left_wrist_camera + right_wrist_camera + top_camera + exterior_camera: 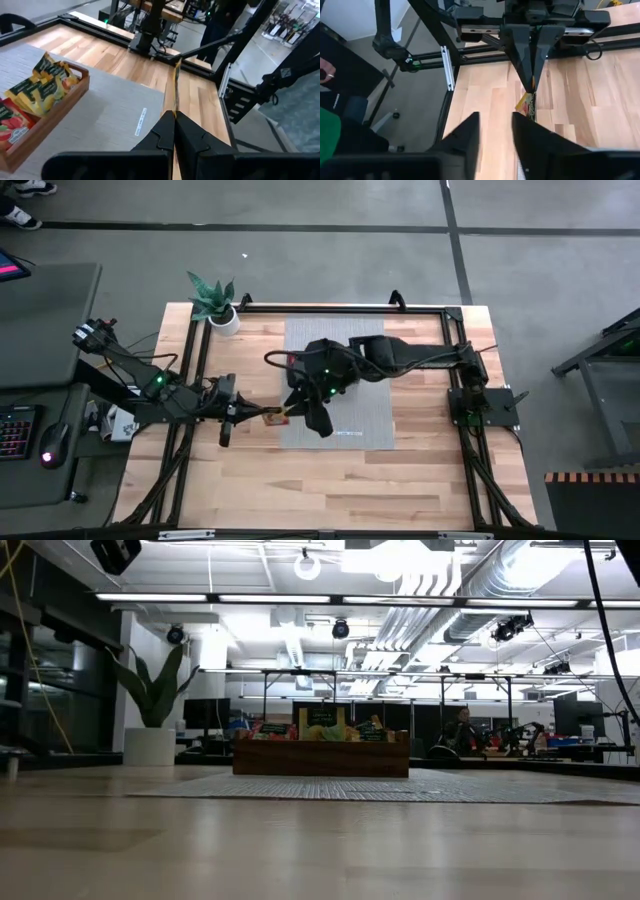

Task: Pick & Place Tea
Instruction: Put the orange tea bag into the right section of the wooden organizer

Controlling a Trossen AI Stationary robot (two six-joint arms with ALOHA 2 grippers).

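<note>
I see my left gripper (262,418) clenched on a yellow tea packet (273,419), held up on its thin edge above the desk (330,480). My right gripper (288,412) is just beside it, fingers apart and released. The packet sits right between the two grippers. The wooden tray (50,120) lies near, beyond it.

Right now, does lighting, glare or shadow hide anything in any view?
Low view: ceiling lights glare overhead, so the tray front sits in shade. High view: even light, though the dark arms merge over the mat. Left wrist view: the left gripper is a dark shape, with the tea packet edge-on. Right wrist view: the right gripper is likewise dark.
</note>
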